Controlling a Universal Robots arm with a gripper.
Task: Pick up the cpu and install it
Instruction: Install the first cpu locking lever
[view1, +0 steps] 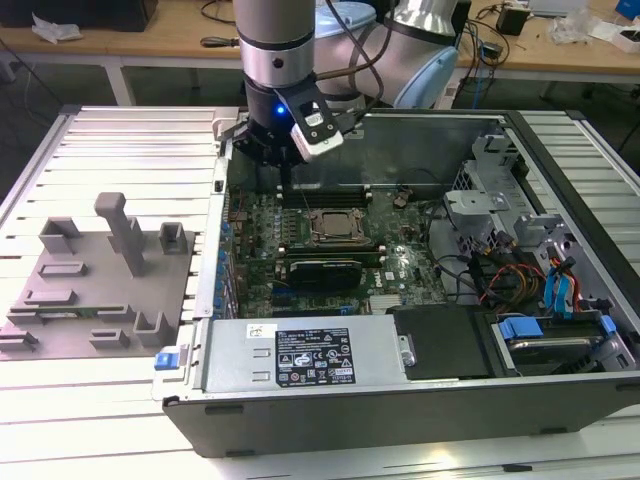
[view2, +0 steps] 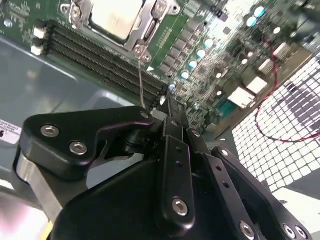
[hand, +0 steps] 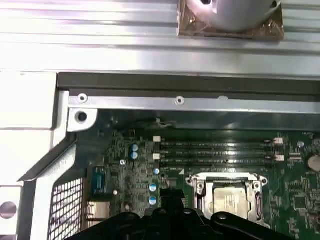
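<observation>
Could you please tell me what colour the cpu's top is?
The cpu is pale silver, clearest in the second wrist view.

The cpu (view1: 335, 228), silvery top up, lies flat inside the socket frame (view1: 311, 222), at five o'clock from the tool (view1: 284, 172).

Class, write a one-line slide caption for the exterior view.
Gripper hangs over the open computer case; the cpu lies in its socket.
</observation>
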